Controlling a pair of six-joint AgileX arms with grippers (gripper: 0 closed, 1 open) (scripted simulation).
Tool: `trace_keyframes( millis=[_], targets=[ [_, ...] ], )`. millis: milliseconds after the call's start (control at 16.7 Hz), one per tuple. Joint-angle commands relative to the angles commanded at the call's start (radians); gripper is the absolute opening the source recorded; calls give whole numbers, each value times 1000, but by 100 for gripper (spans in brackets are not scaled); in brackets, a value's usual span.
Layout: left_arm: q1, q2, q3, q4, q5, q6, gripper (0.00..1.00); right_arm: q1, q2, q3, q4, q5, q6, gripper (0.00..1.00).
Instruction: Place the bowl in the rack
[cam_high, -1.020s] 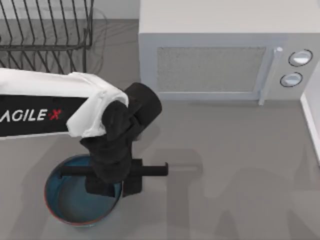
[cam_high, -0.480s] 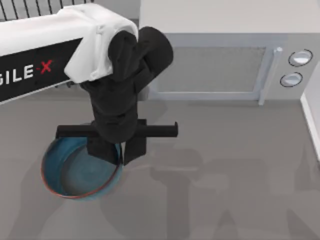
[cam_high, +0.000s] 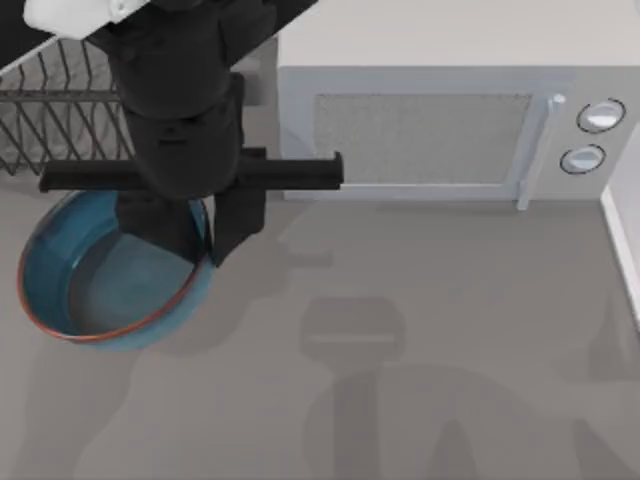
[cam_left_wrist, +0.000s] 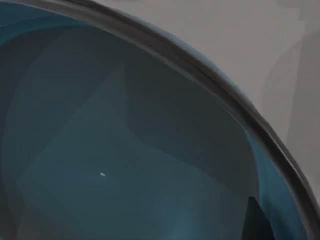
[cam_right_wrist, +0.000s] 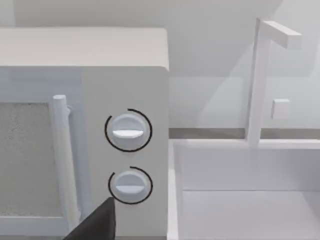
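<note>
**Operator:** At the table's left side, what is the status of the load?

**Arm:** The bowl (cam_high: 105, 275) hangs from my left gripper (cam_high: 215, 235), whose jaws are clenched on the bowl's right-hand rim, one finger inside and one outside. The bowl sits just in front of the rack (cam_high: 60, 125) and appears lifted off the table (cam_high: 430, 340). In the left wrist view the bowl's inner wall (cam_left_wrist: 125, 150) lies close below the camera.

**Operator:** Procedure for the step in hand?

**Arm:** I judge this to be the carry toward the rack. Keep the clamp firm; a grasp on one rim lets the bowl swing. Raise it above the upright wires before moving across, then tip it so an edge can drop between two bars. Stay clear of the microwave (cam_high: 430, 110) on the right.

**Operator:** And the other arm?

**Arm:** My right gripper (cam_right_wrist: 95, 225) is parked, facing the microwave's dials; I cannot tell how its jaws stand.
</note>
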Motion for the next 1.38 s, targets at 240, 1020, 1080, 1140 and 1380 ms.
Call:
trace_keyframes(
  millis=[240, 1020, 1080, 1140, 1380],
  targets=[
    [3, 2, 1, -1, 0, 1, 0, 0, 0, 0, 0, 0, 0, 100],
    [463, -423, -339, 747, 105, 361, 0, 0, 0, 0, 0, 0, 0, 100],
    [519, -474, -384, 845, 117, 406, 0, 0, 0, 0, 0, 0, 0, 100],
    [573, -527, -427, 938, 130, 451, 0, 0, 0, 0, 0, 0, 0, 100],
    [765, -725, -572, 1232, 178, 603, 0, 0, 0, 0, 0, 0, 0, 100]
  ],
)
